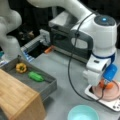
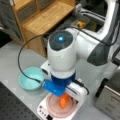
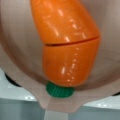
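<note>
End effector [image 1: 106, 85] sits low over the pink bowl [image 1: 113, 96] at a front view's bottom right; in a front view it's [image 2: 64, 100] at the bottom centre, under the arm's white wrist & blue mount. Orange carrot [image 3: 67, 47] fills the wrist view, green stem cap [image 3: 59, 89] at its lower end, lying w/ the bowl's pink wall [image 3: 15, 50] around it. Carrot [image 2: 64, 100] shows in both front views right at the fingers, inside the bowl, which stands on a white scale [image 2: 43, 110] on the grey counter [image 1: 67, 65]. Can't tell if the fingers are spread or pinching the carrot, they're hidden by the wrist. Teal bowl [image 1: 83, 113] is near the scale. Grey tray [image 1: 47, 86] w/ a yellow pepper [image 1: 21, 67] & a green veg [image 1: 35, 76] lies well apart, by a wooden shelf unit [image 1: 17, 97].
</note>
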Robot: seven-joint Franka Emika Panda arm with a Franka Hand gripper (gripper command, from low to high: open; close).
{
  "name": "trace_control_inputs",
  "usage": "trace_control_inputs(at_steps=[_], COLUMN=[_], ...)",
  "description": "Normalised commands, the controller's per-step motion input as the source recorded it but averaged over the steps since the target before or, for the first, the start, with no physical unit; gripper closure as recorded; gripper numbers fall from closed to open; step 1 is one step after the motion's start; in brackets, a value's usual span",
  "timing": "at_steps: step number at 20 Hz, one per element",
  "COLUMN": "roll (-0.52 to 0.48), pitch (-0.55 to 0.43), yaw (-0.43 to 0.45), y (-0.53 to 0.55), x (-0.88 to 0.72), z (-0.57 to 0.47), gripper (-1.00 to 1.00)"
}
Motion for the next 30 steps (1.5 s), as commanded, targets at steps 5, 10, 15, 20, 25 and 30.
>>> trace_control_inputs(at_steps=[5,10,15,20,25,30], roll=[-0.206,-0.192,-0.222,-0.236,-0.252,-0.254], pitch=[0.05,0.05,0.049,0.025,-0.007,-0.039], yaw=[0.078,0.093,0.087,0.094,0.111,0.109], y=[0.06,0.06,0.06,0.04,0.03,0.03], x=[0.28,0.23,0.19,0.17,0.12,0.08], z=[-0.03,-0.09,-0.05,-0.02,-0.1,-0.11], gripper=[-1.0,-1.0,-1.0,-1.0,-1.0,-1.0])
